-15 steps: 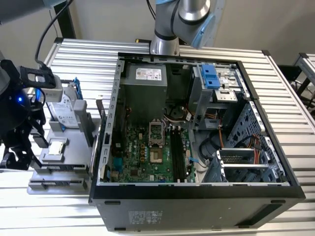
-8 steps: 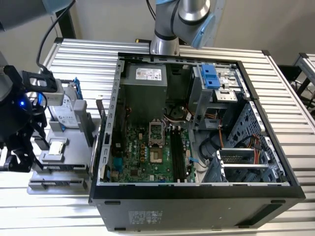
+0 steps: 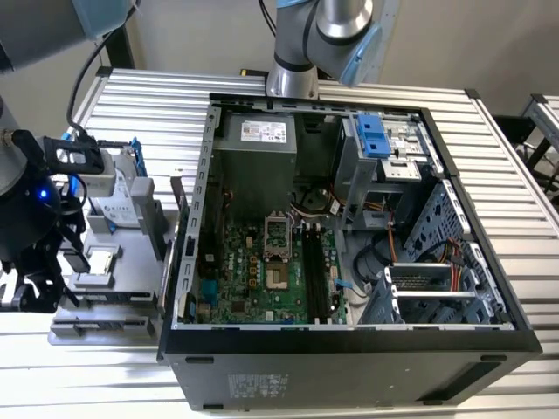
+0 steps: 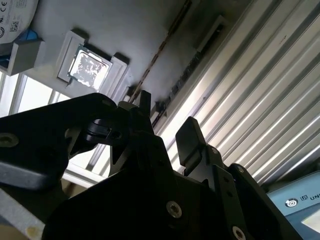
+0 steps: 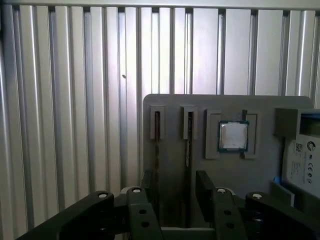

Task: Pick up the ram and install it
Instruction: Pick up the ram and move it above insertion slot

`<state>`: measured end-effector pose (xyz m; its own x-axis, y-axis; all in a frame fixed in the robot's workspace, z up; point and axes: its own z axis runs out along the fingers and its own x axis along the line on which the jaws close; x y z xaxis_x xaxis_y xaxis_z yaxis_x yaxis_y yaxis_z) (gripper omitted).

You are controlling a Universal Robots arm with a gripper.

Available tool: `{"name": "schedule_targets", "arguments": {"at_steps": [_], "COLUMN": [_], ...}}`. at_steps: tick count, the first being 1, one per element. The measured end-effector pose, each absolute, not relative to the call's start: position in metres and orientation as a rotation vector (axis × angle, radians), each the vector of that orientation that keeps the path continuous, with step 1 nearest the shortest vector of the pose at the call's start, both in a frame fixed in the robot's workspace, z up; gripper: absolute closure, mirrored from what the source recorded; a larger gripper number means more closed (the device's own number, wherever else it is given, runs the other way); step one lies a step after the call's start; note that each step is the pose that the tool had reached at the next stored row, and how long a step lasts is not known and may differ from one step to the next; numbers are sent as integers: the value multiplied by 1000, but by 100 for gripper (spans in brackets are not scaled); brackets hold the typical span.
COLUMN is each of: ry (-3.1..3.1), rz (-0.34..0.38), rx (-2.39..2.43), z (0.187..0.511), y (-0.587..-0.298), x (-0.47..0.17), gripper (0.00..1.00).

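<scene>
Looking through the first wrist view, I see the tool (image 5: 176, 192) open, with nothing in its grip. Its two black fingers (image 5: 204, 189) stand apart with a clear gap between them. The ram (image 5: 188, 149) is a long, thin stick that stands on its edge in a slot of the grey holder (image 5: 225, 175), and it runs down into the gap between the fingers. I cannot tell if a finger touches it. A second slot (image 5: 157, 125) sits just beside it, and something dark and thin is in there too, but I cannot tell what. On the other side of the ram, a square silver chip (image 5: 233, 136) rests in its own little frame, and past that is the edge of the hard drive (image 5: 304, 160). In the second wrist view, the ram looks like a thin brown line that ends right by one fingertip. The holder lies on the ribbed metal table (image 3: 489, 166). In the exterior view, the tool hangs over the holder at the exterior view's left, beside the open computer case (image 3: 349, 345). Inside the case, the green motherboard (image 3: 249, 284) lies flat, and its long black slots (image 3: 316, 272) are well apart from the ram.
</scene>
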<state>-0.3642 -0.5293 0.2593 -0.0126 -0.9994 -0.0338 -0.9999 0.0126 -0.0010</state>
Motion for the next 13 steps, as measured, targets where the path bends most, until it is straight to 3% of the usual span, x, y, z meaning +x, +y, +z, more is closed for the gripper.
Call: {"name": "schedule_targets", "arguments": {"at_steps": [13], "ry": [2218], "rz": [36], "rx": [-2190], "z": [244], "y": [-536], "x": [-364], "gripper": [0]}}
